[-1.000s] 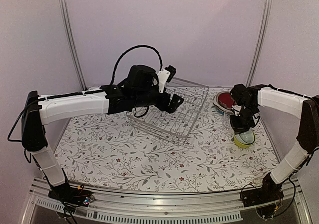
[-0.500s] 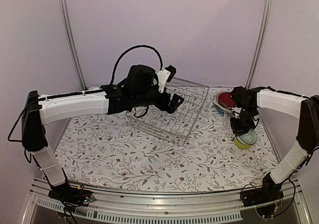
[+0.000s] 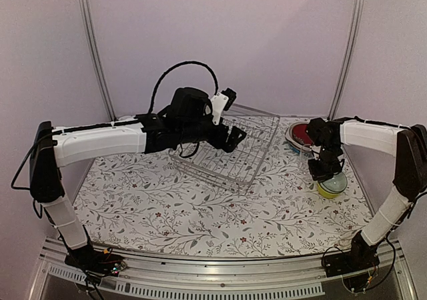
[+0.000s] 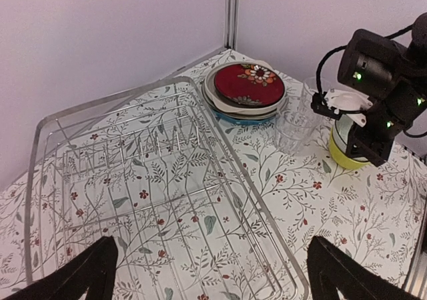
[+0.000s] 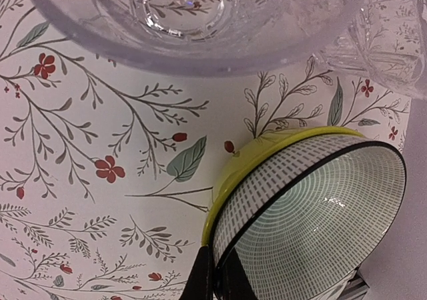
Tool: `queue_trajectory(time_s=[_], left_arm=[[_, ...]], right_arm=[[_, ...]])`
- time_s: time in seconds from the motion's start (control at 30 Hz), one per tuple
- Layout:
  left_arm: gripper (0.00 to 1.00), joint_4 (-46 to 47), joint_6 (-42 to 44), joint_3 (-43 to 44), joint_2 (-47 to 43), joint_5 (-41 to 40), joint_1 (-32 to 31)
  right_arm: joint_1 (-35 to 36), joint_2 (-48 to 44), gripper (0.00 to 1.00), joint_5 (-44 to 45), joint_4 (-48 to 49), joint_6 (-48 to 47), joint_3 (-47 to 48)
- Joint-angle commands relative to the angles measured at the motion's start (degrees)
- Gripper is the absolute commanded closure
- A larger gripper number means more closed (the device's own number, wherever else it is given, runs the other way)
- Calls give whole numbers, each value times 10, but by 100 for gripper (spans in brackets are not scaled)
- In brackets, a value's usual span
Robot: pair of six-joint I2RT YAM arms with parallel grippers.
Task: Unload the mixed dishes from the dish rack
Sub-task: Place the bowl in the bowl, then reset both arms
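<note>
Silver wire dish rack [image 4: 167, 180] stands empty on the flowered tablecloth [image 3: 200, 213], set at an angle toward the back wall. Just past its far right corner is a stack of round plates [image 4: 220, 107] with the dark red plate [image 4: 248, 83] on top, and a clear glass [image 4: 297, 123] stands right beside the stack. Next to the glass, a pale grid-patterned bowl [image 5: 313, 227] lies tilted inside a yellow-green bowl [image 5: 267, 150]. The right gripper [image 5: 215, 277] has its fingers pinched together on the pale bowl's black rim. The left gripper [image 4: 213, 247] hovers above the rack's near end, jaws spread wide, holding nothing.
</note>
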Motion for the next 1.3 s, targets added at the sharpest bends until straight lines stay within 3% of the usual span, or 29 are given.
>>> queue_trajectory(time_s=[0.0, 0.7, 0.93, 1.0, 1.27], left_arm=[[1, -4, -2, 9, 9, 5, 5], [1, -12, -8, 15, 3, 8, 11], [1, -30, -24, 18, -6, 17, 24], [1, -41, -29, 15, -14, 25, 31], [0, -66, -56, -38, -85, 45, 81]], right_arm=[[-2, 23, 99, -9, 2, -3, -5], [4, -65, 44, -26, -53, -4, 79], [4, -81, 15, -63, -36, -17, 129], [4, -82, 3, -98, -13, -25, 147], [4, -71, 1, -225, 66, -40, 239]])
